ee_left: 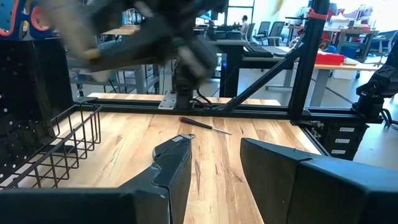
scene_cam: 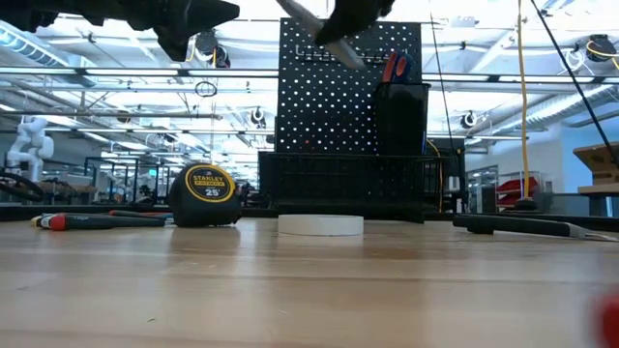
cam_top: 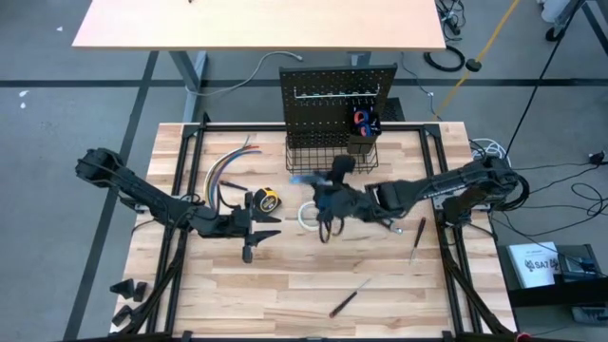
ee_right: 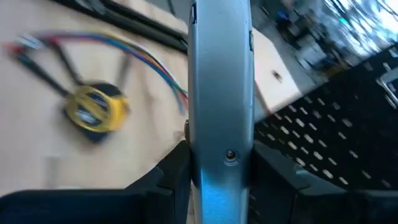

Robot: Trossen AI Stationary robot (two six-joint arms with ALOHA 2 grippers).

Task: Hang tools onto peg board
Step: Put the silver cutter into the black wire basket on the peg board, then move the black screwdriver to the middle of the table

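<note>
The black peg board (cam_top: pixel 337 100) stands at the table's far edge, with a wire basket (cam_top: pixel 328 152) and a small cup (cam_top: pixel 363 133) that holds red and blue handles. My right gripper (cam_top: pixel 328 195) is shut on a silver-blue knife (ee_right: pixel 221 93), in front of the basket and high above the table. It also shows at the top of the low view (scene_cam: pixel 334 24). My left gripper (cam_top: pixel 261 236) is open and empty, above the table near the yellow tape measure (cam_top: pixel 269 200). Its fingers show apart in the left wrist view (ee_left: pixel 214 168). My right gripper pinches the knife's body (ee_right: pixel 221 171) between its two fingers, one on each long edge, with the flat face and its screw toward the wrist camera. The knife lies along the fingers and sticks out ahead of them. It is lifted clear of the table (scene_cam: pixel 319 24).
A white tape roll (cam_top: pixel 309 216) lies in front of the basket, and coloured wires (cam_top: pixel 228 166) lie at the far left. One screwdriver (cam_top: pixel 418 237) lies at the right and another (cam_top: pixel 350 297) near the front edge. The near half of the tabletop holds little else.
</note>
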